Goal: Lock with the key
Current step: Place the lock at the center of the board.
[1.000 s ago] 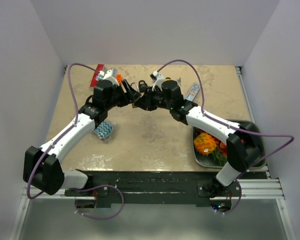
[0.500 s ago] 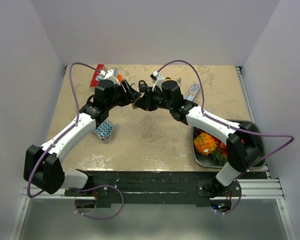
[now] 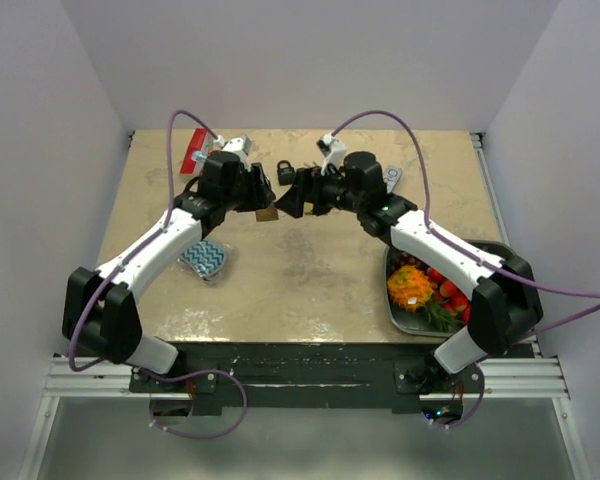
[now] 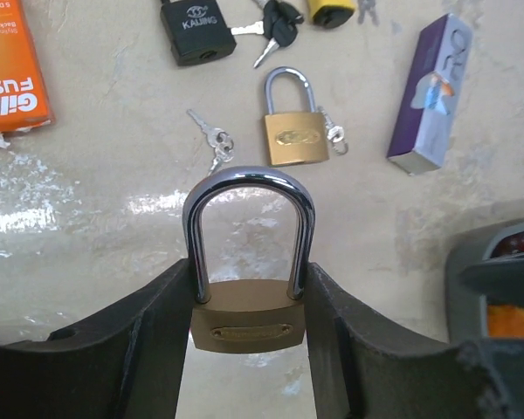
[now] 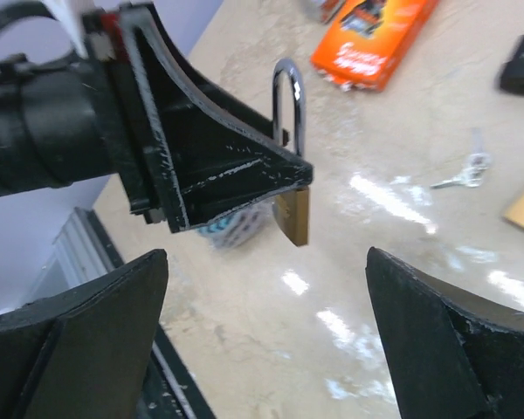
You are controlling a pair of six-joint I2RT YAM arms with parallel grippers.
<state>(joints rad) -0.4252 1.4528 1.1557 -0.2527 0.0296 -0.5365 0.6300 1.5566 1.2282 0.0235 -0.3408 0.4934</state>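
While left tool grips brass padlock, right tool spread wide

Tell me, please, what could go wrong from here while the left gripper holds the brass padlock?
1. The left gripper pinches the brass padlock only by the sides of its body, above the table. A push from a key may twist it or make it slip.
2. The right gripper is open and empty. The loose keys lie flat, and others lie by the black padlock, so it may take the wrong one.
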